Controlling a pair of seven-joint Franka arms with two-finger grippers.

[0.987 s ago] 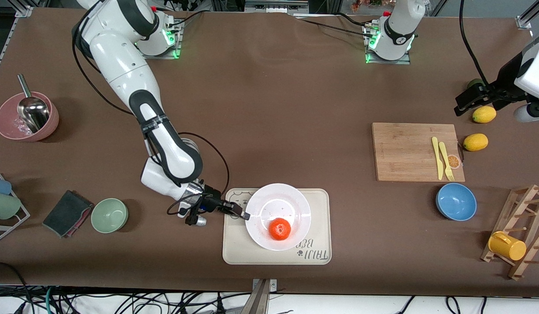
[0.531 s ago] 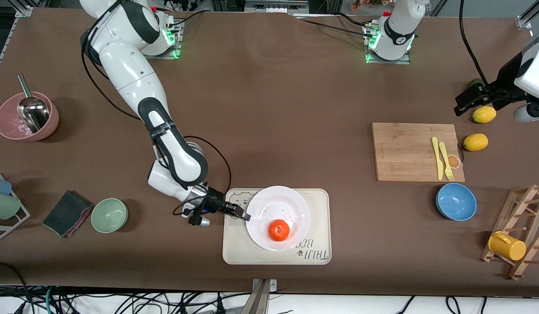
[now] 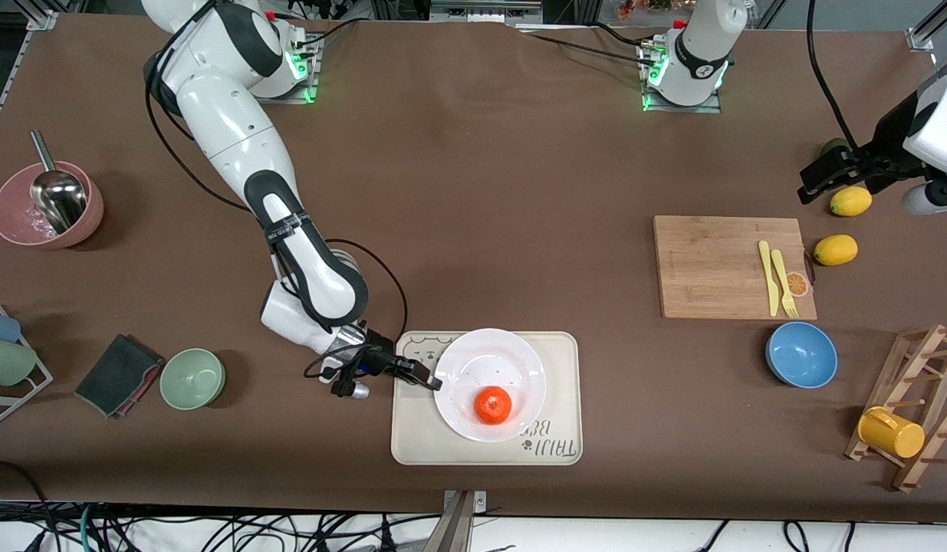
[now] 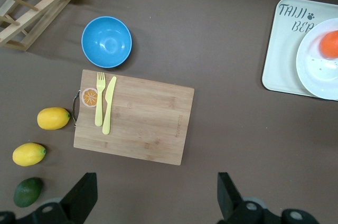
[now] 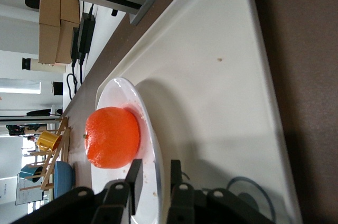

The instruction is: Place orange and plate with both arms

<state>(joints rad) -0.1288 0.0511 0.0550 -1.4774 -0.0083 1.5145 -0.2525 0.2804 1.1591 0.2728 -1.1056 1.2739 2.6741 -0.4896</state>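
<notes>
the plate point(image 3: 492, 360) carrying the orange point(image 3: 493, 404), lower centre, is being released at its rim by the right gripper point(image 3: 433, 380), jaws opening; backing away seems next, while the left gripper point(image 4: 156, 197) waits, jaws wide.

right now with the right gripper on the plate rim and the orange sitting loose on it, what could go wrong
The right gripper is letting go of the thin rim of the plate, so the glossy ceramic could slip or tip if lifted. The orange lies loose, off-centre toward the front camera, and may roll off if the plate tilts. The plate rests on the bear-print tray, so dragging it might shift the tray. The left gripper waits open above the table beside the cutting board.
</notes>
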